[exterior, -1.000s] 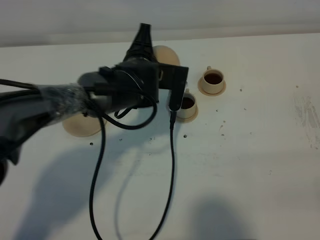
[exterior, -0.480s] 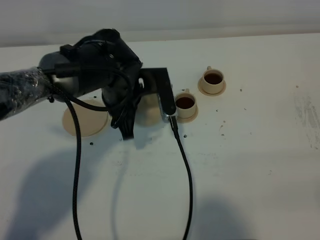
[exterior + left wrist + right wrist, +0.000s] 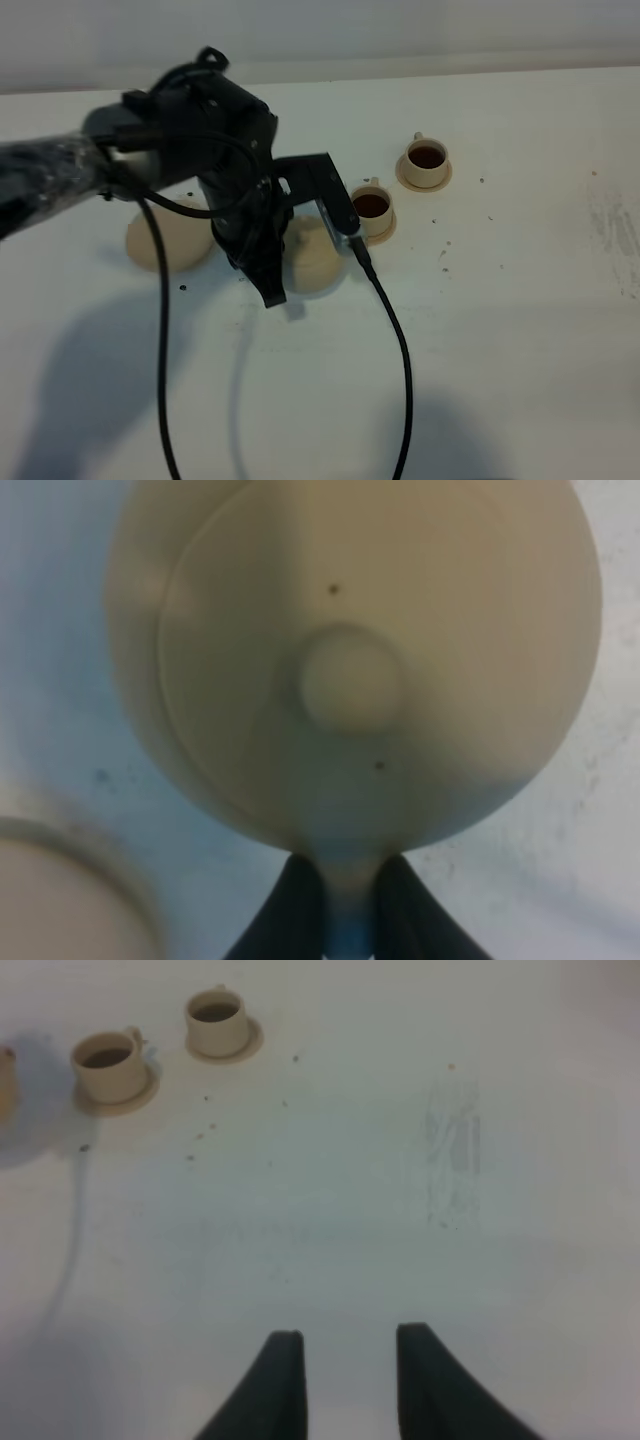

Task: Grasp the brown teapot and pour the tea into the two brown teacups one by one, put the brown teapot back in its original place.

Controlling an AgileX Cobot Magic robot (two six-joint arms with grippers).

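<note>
**Ana:** Jaws first, please. How do they stand on the left gripper (image 3: 335, 905)?

**Ben:** Pinched on the loop handle of the brown teapot (image 3: 350, 660). In the left wrist view the two dark fingers (image 3: 292, 905) press the pale handle from either side, and the pot's round body with its knobbed lid (image 3: 350, 677) lies straight out beyond the fingertips.

**Ana:** Where is the teapot on the table (image 3: 520, 330)?

**Ben:** In the high view it sits left of centre, half hidden behind the left arm's black wrist; only its tan side (image 3: 315, 258) shows. Whether it rests on the table or hangs just above it, I cannot tell.

**Ana:** And the wide saucer (image 3: 165, 240)?

**Ben:** To the left of the pot, partly covered by the arm and its cable (image 3: 400, 370). The pot is beside that saucer, not on it.

**Ana:** What about the cups?

**Ben:** The near teacup (image 3: 372, 210) stands on its small saucer just right of the pot, dark tea inside. The far teacup (image 3: 426, 160) is further right and further back, also holding dark tea.

**Ana:** What of the right gripper (image 3: 345, 1380)?

**Ben:** It hangs over bare table well right of the cups, holding nothing. Its fingers stand open, and a clear gap shows between the dark tips.
</note>
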